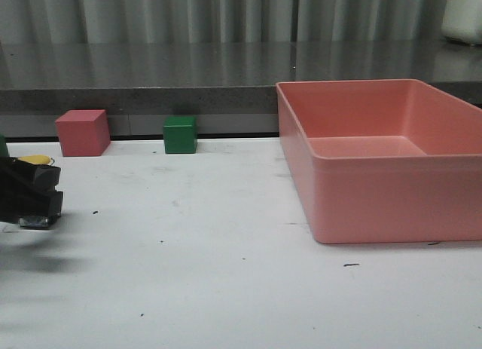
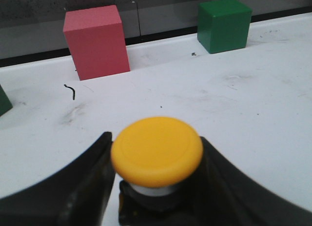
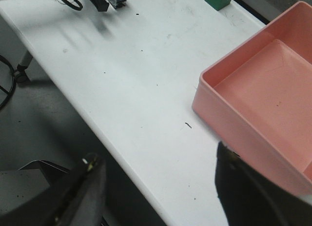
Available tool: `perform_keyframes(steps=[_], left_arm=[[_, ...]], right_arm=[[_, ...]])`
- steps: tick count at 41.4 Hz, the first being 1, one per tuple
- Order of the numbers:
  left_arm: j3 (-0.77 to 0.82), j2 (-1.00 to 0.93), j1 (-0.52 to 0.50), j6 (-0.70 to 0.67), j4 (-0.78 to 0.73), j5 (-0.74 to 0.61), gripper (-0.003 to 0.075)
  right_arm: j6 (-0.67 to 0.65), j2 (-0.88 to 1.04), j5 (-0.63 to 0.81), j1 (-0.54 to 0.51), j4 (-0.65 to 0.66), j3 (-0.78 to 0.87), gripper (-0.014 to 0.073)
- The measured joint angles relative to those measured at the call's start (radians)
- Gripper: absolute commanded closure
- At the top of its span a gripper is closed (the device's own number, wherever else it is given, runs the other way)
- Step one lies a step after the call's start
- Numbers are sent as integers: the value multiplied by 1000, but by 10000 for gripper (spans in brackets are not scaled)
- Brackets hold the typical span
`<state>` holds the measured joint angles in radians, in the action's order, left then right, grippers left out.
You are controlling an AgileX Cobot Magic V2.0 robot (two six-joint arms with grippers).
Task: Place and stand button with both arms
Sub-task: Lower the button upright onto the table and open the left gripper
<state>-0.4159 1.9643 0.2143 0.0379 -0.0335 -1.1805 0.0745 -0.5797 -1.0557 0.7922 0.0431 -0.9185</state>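
Your left gripper (image 2: 156,187) has its fingers (image 2: 83,187) opening around the button (image 2: 157,150), cap up, axis upright, at the desk's (image 1: 226,236) left edge; your right gripper (image 3: 156,196) hangs spread wide, empty, well apart; beyond stand the red cube (image 1: 82,132) and green cube (image 1: 180,134).

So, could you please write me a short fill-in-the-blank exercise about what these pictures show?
1. The push-button with the round yellow cap sits between the fingers of the ____ end effector.
2. Near the table's far edge, the green cube stands to the ____ of the red cube.
3. The big pink plastic bin holds ____.
4. The right end effector grips ____.

Missing words: left; right; nothing; nothing
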Motion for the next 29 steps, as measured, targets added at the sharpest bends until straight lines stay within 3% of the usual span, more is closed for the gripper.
perform_keyframes(steps=[4, 16, 21, 29], left_arm=[[10, -6, 0, -1, 0, 3, 248], [87, -226, 0, -1, -8, 117, 246], [85, -401, 13, -1, -11, 369, 246], [-21, -685, 51, -1, 19, 968, 246]], right_arm=[[0, 0, 0, 0, 0, 0, 96], [0, 0, 0, 0, 0, 0, 96], [0, 0, 0, 0, 0, 0, 96], [0, 0, 0, 0, 0, 0, 96]])
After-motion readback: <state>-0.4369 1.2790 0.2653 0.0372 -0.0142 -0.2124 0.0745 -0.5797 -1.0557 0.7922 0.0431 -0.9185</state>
